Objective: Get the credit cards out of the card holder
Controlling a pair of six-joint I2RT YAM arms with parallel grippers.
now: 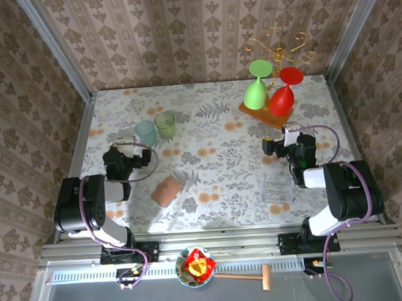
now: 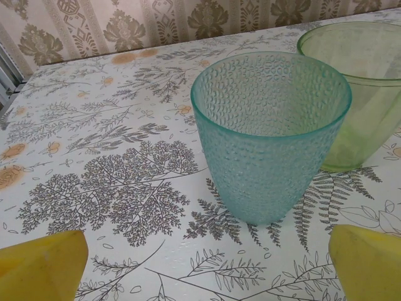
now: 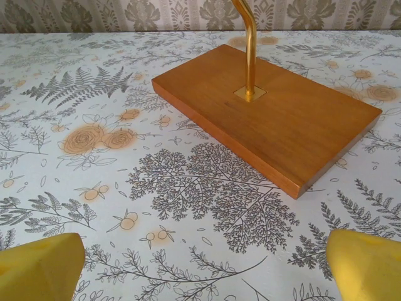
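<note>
Salmon-brown card holder (image 1: 167,191) lies folded on the surface (image 1: 215,163), near the left arm, untouched (first step not begun, I'd say). Left tool (image 2: 207,266) and right tool (image 3: 203,266) both gape wide, empty. Next move: reach over, pin it, open it.

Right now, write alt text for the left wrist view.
A teal dimpled tumbler stands upright on a fern-printed table, a green tumbler behind it to the right. The left gripper is open, its yellow fingertips at the bottom corners.
</note>
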